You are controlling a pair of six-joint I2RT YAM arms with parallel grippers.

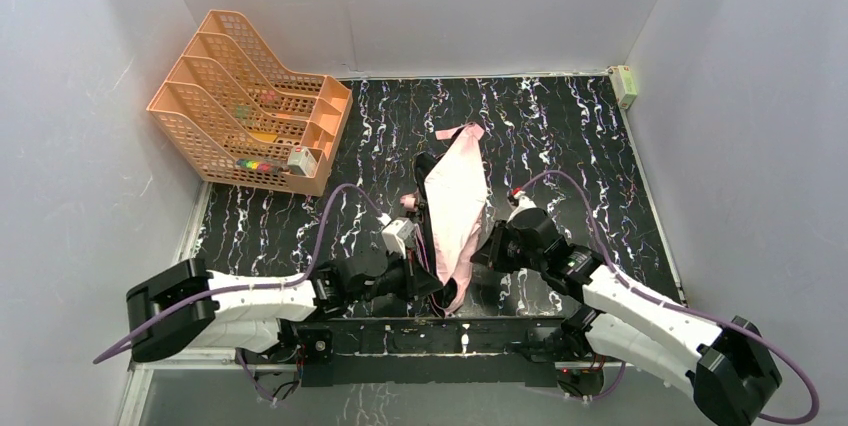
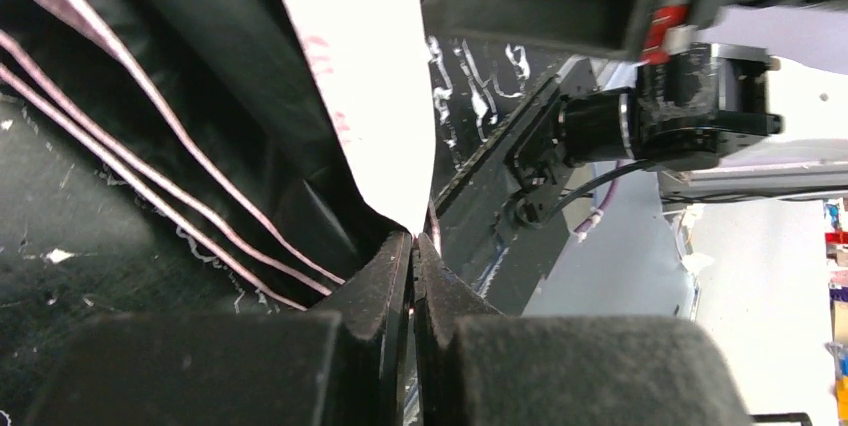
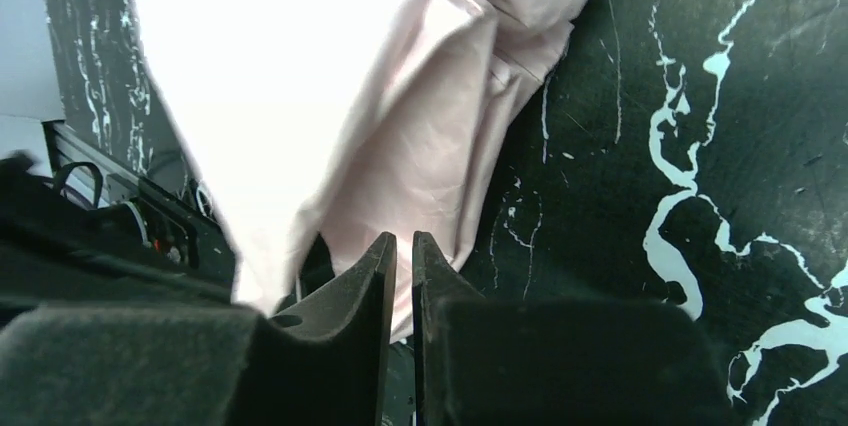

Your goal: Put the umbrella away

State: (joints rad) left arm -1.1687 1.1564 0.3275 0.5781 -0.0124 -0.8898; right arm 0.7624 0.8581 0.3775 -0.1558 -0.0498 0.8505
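Left gripper (image 2: 413,242): fingers (image 2: 378,291) pressed together, pinching the pointed lower edge of the umbrella (image 1: 458,201). From these tips, pale fabric rises up and away, with black panels and pink-edged folds to their left.

Right gripper (image 3: 404,242): fingers (image 3: 355,291) stand nearly together with a thin slit between them. Pink folds lie directly ahead of the tips and to their left; whether any fabric is caught cannot be told.

The umbrella lies on the marbled table (image 1: 600,176) between the two grippers, its strap end pointing away from both.
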